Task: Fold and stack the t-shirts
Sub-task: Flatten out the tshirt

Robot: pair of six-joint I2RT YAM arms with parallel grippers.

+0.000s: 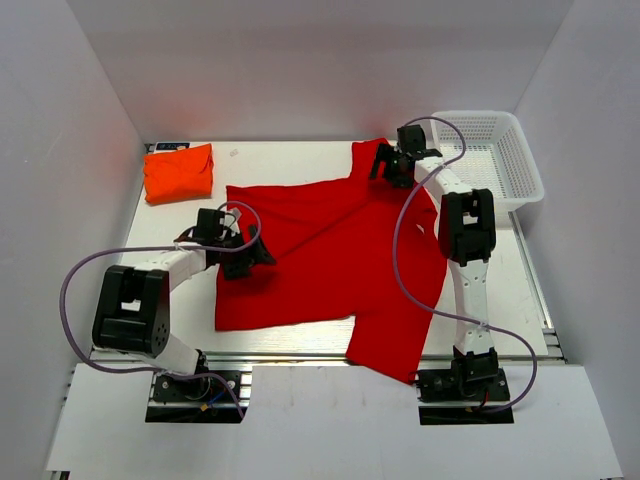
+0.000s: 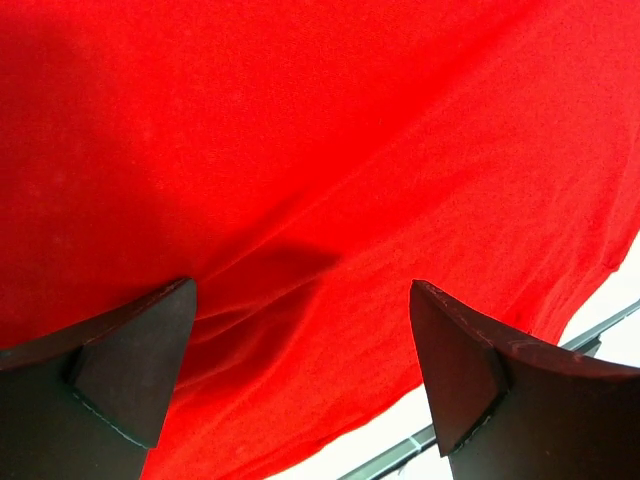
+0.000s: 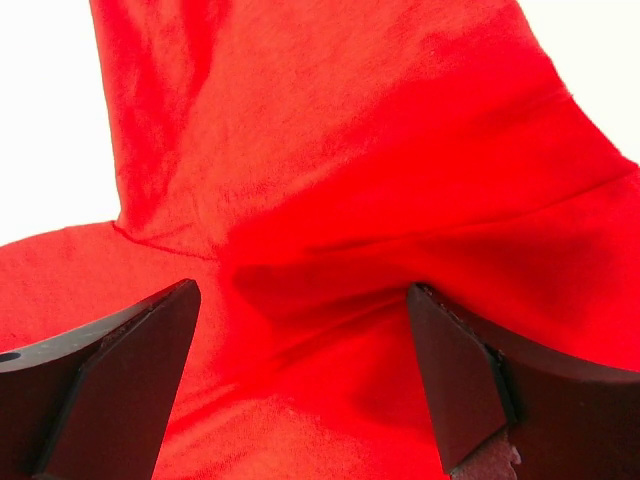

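Two grippers, both spread wide and clamping nothing. The left gripper (image 1: pixel 248 256) (image 2: pixel 300 288) sits low over the left side of the red shirt (image 1: pixel 330 250) (image 2: pixel 330 150). From its wrist camera the dark fingers (image 2: pixel 130 370) stand well apart with smooth red cloth between them, and a soft crease runs across the gap. Over to the right gripper (image 1: pixel 388 162) (image 3: pixel 302 290), at the shirt's far edge: it is released too, its fingers (image 3: pixel 470 380) parted on either side of a raised ridge of red fabric (image 3: pixel 330 230), and whether the tips touch the cloth I cannot tell. Widening out, the red shirt lies opened across the middle of the counter (image 1: pixel 505 285), rumpled rather than flat, with a diagonal fold line through it. Its near-right corner runs past the counter's near edge, and a narrow tongue of cloth points toward the back by the right gripper. The orange shirt (image 1: pixel 180 172) is folded into a compact bundle in the far-left corner, apart from the red one. A white mesh basket (image 1: pixel 520 160) stands at the far right, near the right gripper.
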